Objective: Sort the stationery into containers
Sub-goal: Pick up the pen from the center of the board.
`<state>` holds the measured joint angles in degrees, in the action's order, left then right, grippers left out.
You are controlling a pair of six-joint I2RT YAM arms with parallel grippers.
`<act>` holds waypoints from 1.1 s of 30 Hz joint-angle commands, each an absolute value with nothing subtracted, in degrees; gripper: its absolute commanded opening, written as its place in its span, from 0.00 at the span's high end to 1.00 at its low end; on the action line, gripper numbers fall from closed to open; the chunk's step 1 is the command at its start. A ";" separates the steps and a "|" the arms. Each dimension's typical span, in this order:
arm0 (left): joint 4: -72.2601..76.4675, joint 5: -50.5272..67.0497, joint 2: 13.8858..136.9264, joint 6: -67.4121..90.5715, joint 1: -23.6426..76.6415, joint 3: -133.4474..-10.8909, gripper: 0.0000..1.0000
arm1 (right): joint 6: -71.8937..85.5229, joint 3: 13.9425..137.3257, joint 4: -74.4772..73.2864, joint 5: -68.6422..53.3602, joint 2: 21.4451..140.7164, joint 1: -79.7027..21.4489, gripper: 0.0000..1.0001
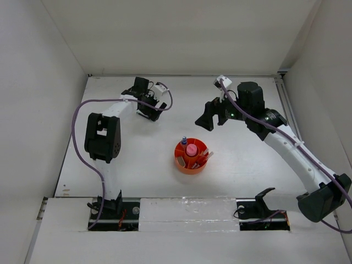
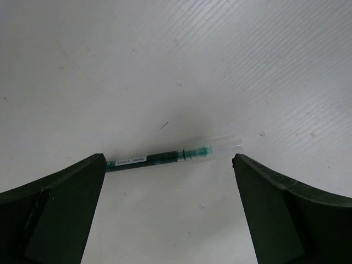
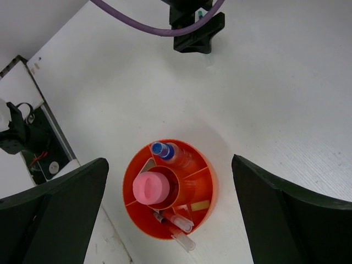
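A dark green pen (image 2: pixel 154 158) with a clear cap lies on the white table, just ahead of my open left gripper (image 2: pixel 168 160), between its fingertips and untouched. That gripper (image 1: pixel 148 110) is low at the back left. The orange organiser tray (image 1: pixel 176 158) stands mid-table. It holds the pink tube (image 3: pixel 149 187) in its central cup, the blue-capped bottle (image 3: pixel 165 150), two red pens (image 3: pixel 179 223) and a tan eraser (image 3: pixel 199 205) in outer compartments. My right gripper (image 1: pixel 210 118) is open and empty, high above the tray (image 3: pixel 214 179) and behind it.
White walls enclose the table on the left, back and right. The left arm's purple cable (image 3: pixel 148 25) and gripper (image 3: pixel 198 33) show at the top of the right wrist view. The arm bases (image 1: pixel 113 209) sit at the near edge.
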<state>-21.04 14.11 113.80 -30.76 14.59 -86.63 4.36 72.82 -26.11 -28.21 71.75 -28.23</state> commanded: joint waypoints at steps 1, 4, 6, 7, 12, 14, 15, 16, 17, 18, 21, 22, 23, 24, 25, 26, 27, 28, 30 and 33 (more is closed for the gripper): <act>-21.62 16.35 114.35 -31.20 14.85 -87.28 0.01 | 4.39 72.86 -23.47 -27.95 70.84 -29.00 0.00; -21.09 16.35 115.05 -31.20 14.85 -86.05 0.01 | 4.39 72.86 -23.47 -27.95 70.84 -29.00 0.00; -20.57 16.35 115.58 -30.68 14.85 -86.04 0.01 | 4.39 72.86 -23.47 -27.95 70.84 -29.00 0.00; -20.57 16.96 115.58 -30.67 14.85 -86.04 0.01 | 4.39 72.86 -23.47 -27.95 71.36 -29.00 0.00; -20.04 16.96 116.19 -30.15 13.54 -85.43 0.01 | 4.39 73.38 -23.47 -27.33 71.37 -29.00 0.00; -20.04 16.96 116.19 -29.62 12.84 -84.91 0.01 | 4.39 73.39 -23.99 -27.33 71.89 -29.00 0.00; -20.04 16.96 116.19 -29.62 11.96 -84.90 0.01 | 4.39 73.39 -23.99 -26.81 71.89 -29.00 0.00; -19.52 17.48 116.19 -29.62 11.95 -84.90 0.01 | 4.39 73.39 -23.99 -26.81 71.89 -29.00 0.00; -19.51 16.88 116.19 -29.62 11.95 -84.90 0.01 | 3.87 74.00 -23.99 -26.81 72.42 -29.00 0.00; -19.51 16.88 116.19 -29.62 11.95 -84.90 0.01 | 3.87 74.00 -23.99 -26.81 72.42 -29.00 0.00; -19.51 17.49 116.80 -29.62 11.95 -84.90 0.01 | 3.87 74.53 -23.99 -26.81 72.95 -29.00 0.00; -19.51 18.01 117.42 -29.62 11.95 -84.90 0.01 | 3.87 74.53 -23.99 -26.81 72.95 -29.00 0.00; -19.51 18.02 117.42 -29.10 11.95 -84.90 0.01 | 3.87 74.53 -23.99 -26.81 72.95 -29.00 0.00; -19.51 18.54 117.42 -29.09 11.95 -85.51 0.02 | 3.87 74.53 -23.99 -26.81 72.95 -29.00 0.00; -19.51 18.54 118.03 -29.09 11.95 -85.52 0.02 | 3.87 74.53 -23.99 -26.81 72.95 -29.00 0.00; -19.51 18.54 118.04 -29.09 11.95 -86.04 0.02 | 3.87 74.53 -24.52 -26.81 72.95 -29.00 0.00; -19.51 18.54 118.04 -29.09 11.95 -86.04 0.02 | 3.87 74.53 -24.52 -26.81 72.95 -29.00 0.00; -19.51 18.54 118.04 -29.09 11.95 -86.04 0.02 | 3.87 74.53 -24.52 -26.81 72.95 -29.00 0.00; -19.51 18.54 118.04 -29.09 11.95 -86.04 0.02 | 3.87 74.53 -24.52 -26.81 73.48 -29.00 0.00; -19.51 19.15 118.56 -29.09 11.95 -86.04 0.02 | 3.87 75.06 -24.52 -26.81 73.48 -29.00 0.00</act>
